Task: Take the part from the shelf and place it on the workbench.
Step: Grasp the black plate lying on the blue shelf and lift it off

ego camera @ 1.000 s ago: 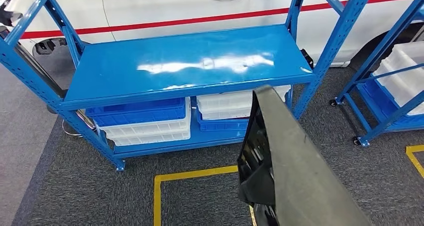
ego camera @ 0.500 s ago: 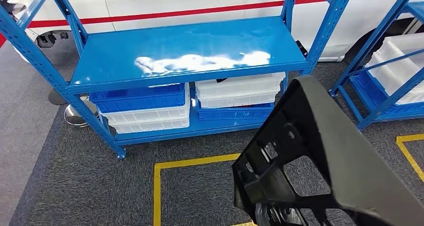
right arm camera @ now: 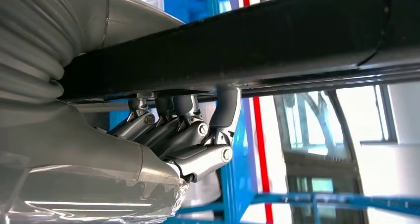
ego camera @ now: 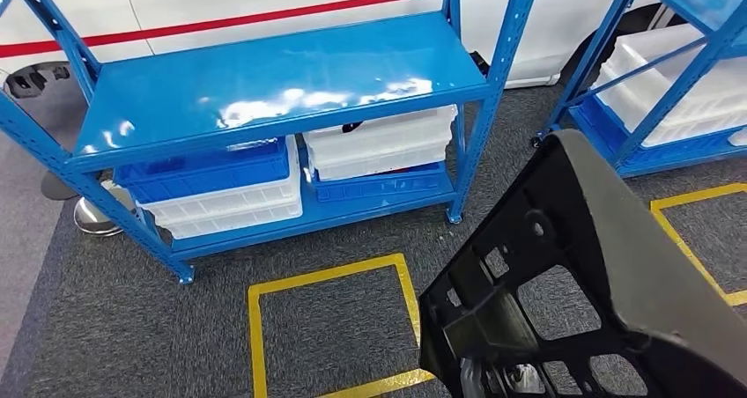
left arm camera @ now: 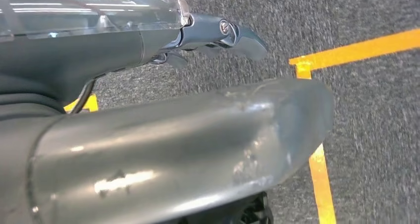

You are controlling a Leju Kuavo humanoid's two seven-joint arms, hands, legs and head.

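Part (ego camera: pixel 608 266), black moulded plastic, smooth curved outer skin over ribbed openwork, carried clear of the blue steel shelf (ego camera: pixel 273 85): left hand (left arm camera: pixel 218 35) is open and empty, away from it; right hand (right arm camera: pixel 183 135) curls fingers up against its long straight edge, bearing it.

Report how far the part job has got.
Done: the black part is off the blue shelf, whose top is bare. In hand: the right hand grips it from beneath; the left hand hangs free over the floor, empty. Left: placing it; no workbench in sight.
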